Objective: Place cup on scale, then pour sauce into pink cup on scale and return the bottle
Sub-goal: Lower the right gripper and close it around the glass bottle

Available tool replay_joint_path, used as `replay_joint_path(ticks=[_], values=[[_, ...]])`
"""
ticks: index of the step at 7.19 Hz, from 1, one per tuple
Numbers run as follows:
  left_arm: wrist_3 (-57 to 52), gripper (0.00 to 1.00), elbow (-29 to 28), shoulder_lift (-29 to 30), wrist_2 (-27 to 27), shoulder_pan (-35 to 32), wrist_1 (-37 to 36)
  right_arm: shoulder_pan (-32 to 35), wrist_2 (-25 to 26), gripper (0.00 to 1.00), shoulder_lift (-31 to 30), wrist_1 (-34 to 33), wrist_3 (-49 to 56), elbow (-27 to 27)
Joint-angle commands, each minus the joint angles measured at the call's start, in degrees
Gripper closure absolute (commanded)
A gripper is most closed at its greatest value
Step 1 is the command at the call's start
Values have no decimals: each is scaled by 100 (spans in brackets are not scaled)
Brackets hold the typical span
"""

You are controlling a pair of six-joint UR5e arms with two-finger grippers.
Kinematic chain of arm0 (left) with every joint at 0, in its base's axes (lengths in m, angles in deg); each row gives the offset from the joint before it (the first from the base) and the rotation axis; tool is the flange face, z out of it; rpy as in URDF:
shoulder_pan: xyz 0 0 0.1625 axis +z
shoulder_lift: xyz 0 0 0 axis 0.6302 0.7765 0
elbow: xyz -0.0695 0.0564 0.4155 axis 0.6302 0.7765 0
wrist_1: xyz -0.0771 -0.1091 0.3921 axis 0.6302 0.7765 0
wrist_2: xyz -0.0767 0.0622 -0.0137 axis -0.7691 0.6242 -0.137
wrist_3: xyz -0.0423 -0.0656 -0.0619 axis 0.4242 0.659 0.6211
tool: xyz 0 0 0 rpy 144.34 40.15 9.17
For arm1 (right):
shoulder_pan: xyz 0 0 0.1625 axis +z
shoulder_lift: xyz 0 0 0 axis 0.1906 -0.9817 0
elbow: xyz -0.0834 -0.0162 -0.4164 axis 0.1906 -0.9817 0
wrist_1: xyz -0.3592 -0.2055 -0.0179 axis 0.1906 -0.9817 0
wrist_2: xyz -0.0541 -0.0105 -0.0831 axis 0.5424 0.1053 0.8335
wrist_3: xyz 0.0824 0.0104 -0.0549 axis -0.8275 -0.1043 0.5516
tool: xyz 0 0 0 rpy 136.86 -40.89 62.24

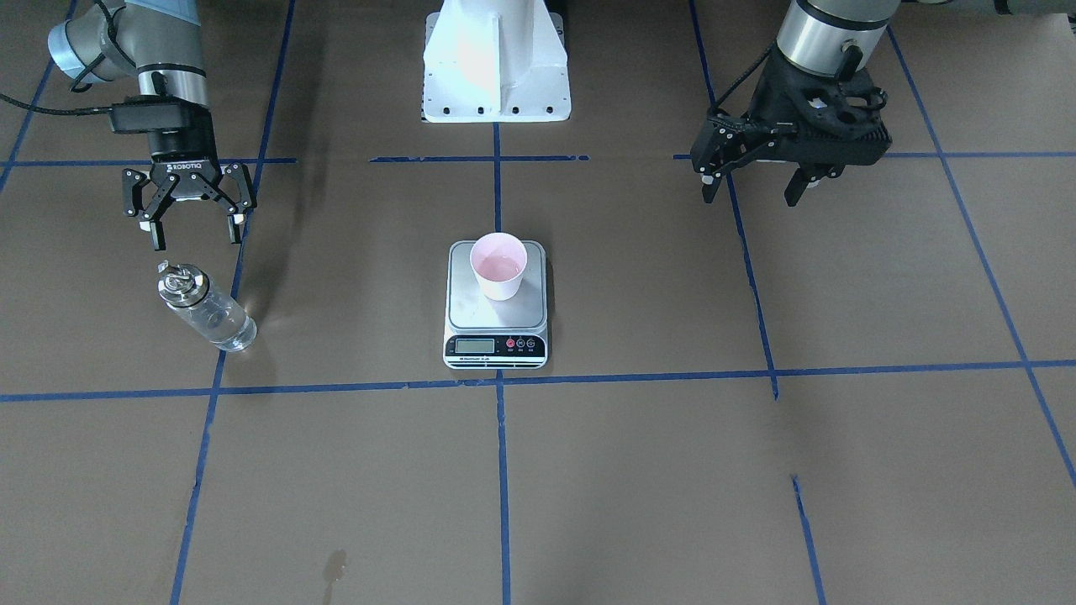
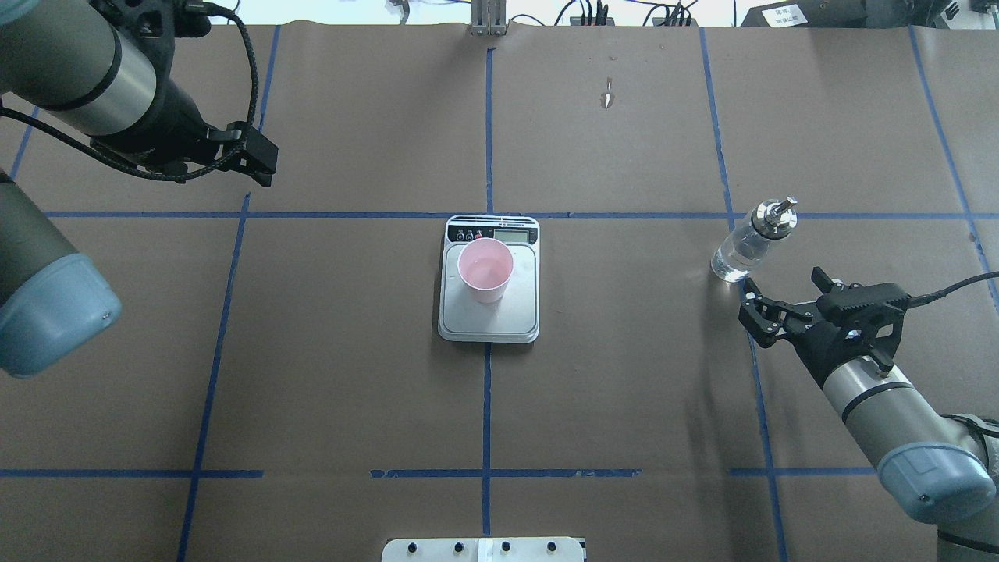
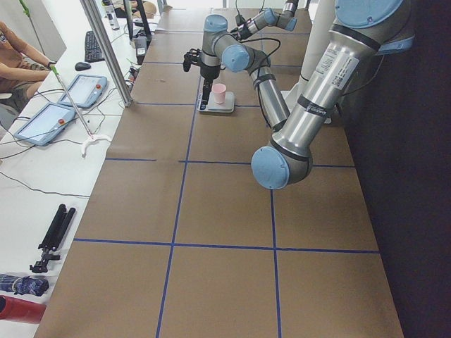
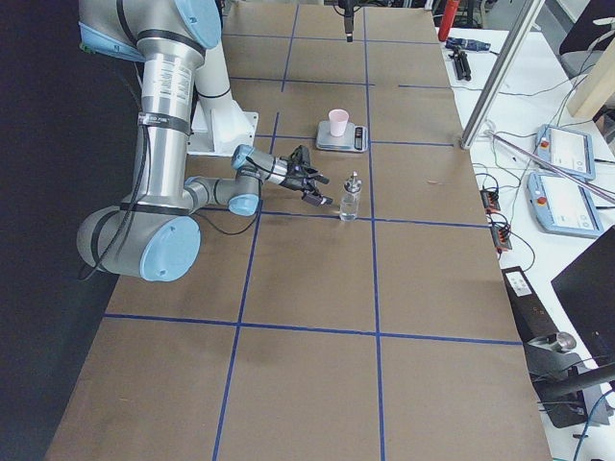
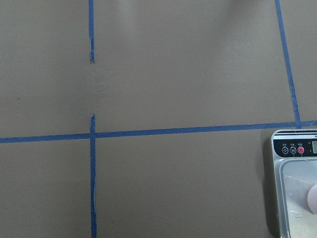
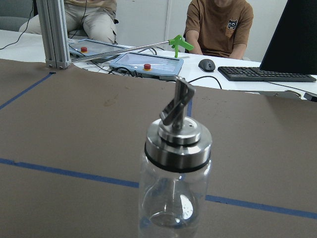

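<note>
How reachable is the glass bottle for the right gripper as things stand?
Probably yes. The right gripper hangs open just short of the glass bottle, which stands upright with nothing between them; the scale and pink cup sit well aside.

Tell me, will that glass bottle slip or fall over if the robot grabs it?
The bottle looks like smooth glass, so it may be slippery and breakable. It stands tall and narrow under a metal cap, so a sideways push would probably tip it, and then it might roll.
</note>
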State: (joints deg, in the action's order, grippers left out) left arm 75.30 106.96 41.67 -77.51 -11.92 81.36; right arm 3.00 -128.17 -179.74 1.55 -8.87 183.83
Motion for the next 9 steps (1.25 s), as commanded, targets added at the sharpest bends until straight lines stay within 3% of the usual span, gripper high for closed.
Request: replay_joint_path(ticks=[1,3,9], values=[[0,0,-10,-25,-2,0,7,-133,328,0,54,393,45,-443],[0,0,-19,-25,-2,9,7,-151,529,0,378,402,45,-793],[0,0,-11,-24,6,0,-2,-134,654,0,406,690,184,-857]])
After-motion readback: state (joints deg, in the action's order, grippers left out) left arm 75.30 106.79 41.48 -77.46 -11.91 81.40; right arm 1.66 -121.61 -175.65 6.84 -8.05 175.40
